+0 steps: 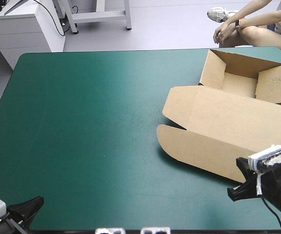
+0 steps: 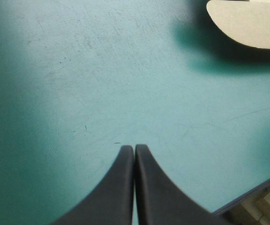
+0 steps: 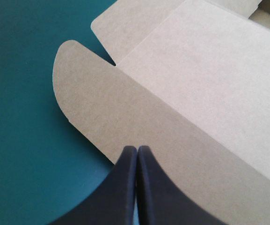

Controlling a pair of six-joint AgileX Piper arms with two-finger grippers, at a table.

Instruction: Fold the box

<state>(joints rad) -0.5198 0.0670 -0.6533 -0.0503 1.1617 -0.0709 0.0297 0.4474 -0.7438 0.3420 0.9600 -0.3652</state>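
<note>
At near right corner, right claw [image 3: 136, 149] closed, empty, tips over flap [image 3: 88, 108] of lid [image 3: 209, 84]. Left claw [image 2: 134, 147] closed too, over bare cover [image 2: 102, 70]. Box [image 1: 218, 117] toward right edge: tray [image 1: 271, 84] up, lid flat. Board likely light, stiff, creased; pinch flap's free edge.

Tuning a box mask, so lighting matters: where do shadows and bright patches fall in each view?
High view: the teal-green cover lightens toward its far edge; a thin shadow hugs the box lid's near edge. Left wrist view: a dark shadow lies beside the lid's rounded flap, ahead of the left gripper. Right wrist view: the lid's main panel is brighter than its near flap.
</note>
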